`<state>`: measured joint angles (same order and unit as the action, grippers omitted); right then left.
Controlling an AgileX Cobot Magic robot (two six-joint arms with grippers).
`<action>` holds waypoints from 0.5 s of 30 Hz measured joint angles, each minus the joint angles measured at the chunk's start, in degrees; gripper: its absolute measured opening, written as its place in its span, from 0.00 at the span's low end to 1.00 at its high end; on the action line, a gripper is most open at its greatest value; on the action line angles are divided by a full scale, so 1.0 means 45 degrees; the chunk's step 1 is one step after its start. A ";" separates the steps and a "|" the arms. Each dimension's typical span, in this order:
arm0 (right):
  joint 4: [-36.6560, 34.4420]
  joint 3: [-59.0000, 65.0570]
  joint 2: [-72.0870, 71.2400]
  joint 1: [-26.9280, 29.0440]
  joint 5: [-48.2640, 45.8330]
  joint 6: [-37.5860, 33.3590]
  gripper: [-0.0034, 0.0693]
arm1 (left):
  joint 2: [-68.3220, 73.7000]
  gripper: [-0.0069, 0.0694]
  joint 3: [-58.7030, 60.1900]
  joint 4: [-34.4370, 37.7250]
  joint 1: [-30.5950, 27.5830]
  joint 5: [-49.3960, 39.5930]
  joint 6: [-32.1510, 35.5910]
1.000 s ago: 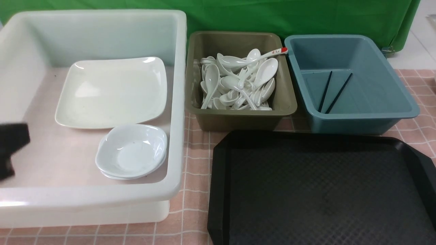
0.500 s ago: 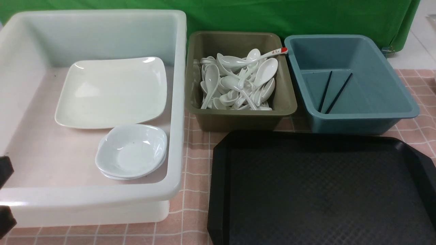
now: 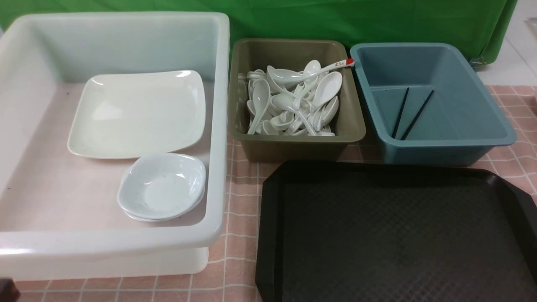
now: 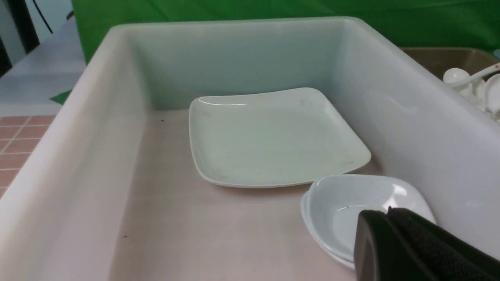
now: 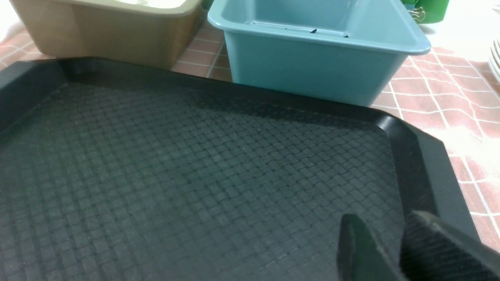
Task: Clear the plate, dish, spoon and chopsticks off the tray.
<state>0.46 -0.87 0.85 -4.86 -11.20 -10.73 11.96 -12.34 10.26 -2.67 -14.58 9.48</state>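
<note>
Hovering low over the near right part of the tray (image 5: 195,175), the right gripper (image 5: 384,249) shows its two fingers with a narrow gap between them and nothing in it — partly parted, empty. The tray's textured floor is bare in both the front and right wrist views, so by my reading the clearing is done and no item is left on the tray.

Over on the left, the left gripper (image 4: 390,242) has its jaws pressed together, holding nothing, hanging just above the near corner of the white tub (image 3: 218,126). Right below and beyond it sit the stacked small dishes (image 4: 351,210), and farther in lies the plate (image 4: 273,136), flat on the tub floor — the left arm is the nearer one to both.

Farther back, the olive bin (image 3: 293,144) holds a heap of white spoons (image 3: 293,105); which one is the task's spoon I cannot tell. The chopsticks (image 3: 409,113) lie in the blue bin (image 3: 444,147), long axes running near-to-far, fanned slightly apart.
</note>
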 joint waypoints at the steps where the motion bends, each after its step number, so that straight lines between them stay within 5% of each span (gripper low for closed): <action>1: 0.0000 0.0000 0.0000 0.0000 0.0000 0.0000 0.37 | -0.0587 0.09 0.0531 -0.0281 0.0000 0.0252 -0.0364; 7: 0.0000 0.0000 0.0000 0.0000 0.0000 0.0000 0.37 | -0.2513 0.09 0.2268 -0.1862 0.0000 0.0563 -0.2584; 15: 0.0000 0.0000 0.0000 0.0000 0.0000 0.0000 0.38 | -0.2655 0.09 0.2816 -0.2280 0.0798 0.0623 -0.2917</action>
<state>0.46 -0.87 0.85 -4.86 -11.20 -10.73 0.01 0.33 0.00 0.92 -11.77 -3.65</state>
